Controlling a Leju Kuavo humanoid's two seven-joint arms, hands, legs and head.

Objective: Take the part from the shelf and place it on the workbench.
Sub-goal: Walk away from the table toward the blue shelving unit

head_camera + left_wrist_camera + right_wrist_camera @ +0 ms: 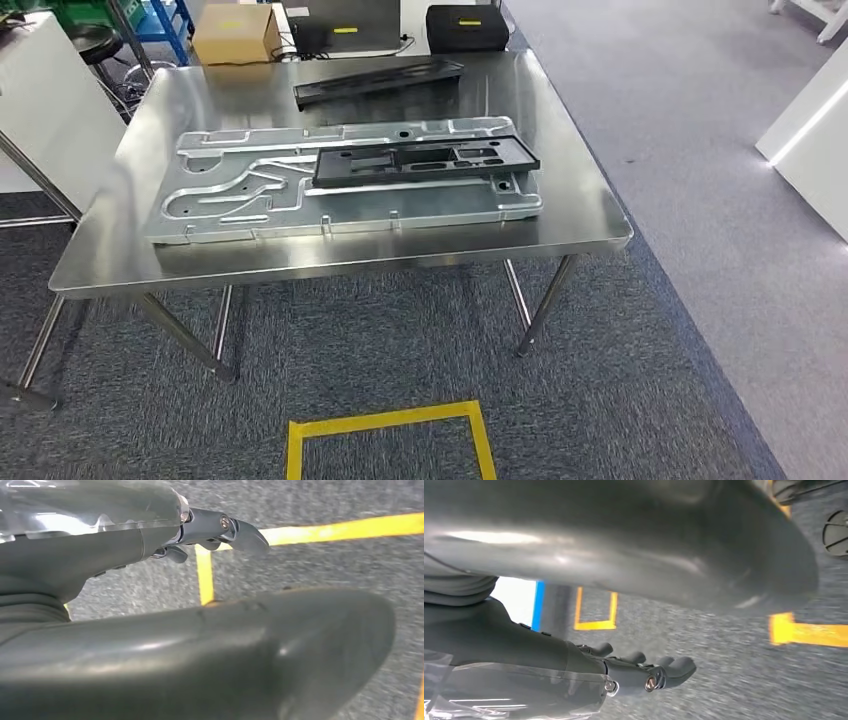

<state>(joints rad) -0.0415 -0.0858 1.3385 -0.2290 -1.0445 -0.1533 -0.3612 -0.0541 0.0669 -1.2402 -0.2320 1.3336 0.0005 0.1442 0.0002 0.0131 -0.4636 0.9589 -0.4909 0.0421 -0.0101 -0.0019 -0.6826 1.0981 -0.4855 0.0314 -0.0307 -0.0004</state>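
Head view first, and sweeping from the left: the steel workbench (pixel 110 225) stands ahead with one big silver machined plate (pixel 250 190) lying flat on it. On the right half of that plate rests a black part (pixel 425 160), and a second black part (pixel 378 78) lies further back, apart from the plate. So two black parts and one silver plate. Behind them sit one cardboard box (pixel 236 33) and one black case (pixel 466 27). On the carpet nearer us, one yellow tape square (pixel 390 440) marks the floor.

The left hand (pixel 200 530) hangs over grey carpet and yellow tape, fingers loosely extended and apart, nothing in them. The right hand (pixel 634 667) matches it, fingers stretched out and separated, holding nothing.

Only the edge of a shelf can be seen from here, so I'd say the robot must go to it for a part. To do that well: turn away cleanly, keep both arms low and clear of the bench edge, and plan to lay anything new on bare steel, not across the plate.
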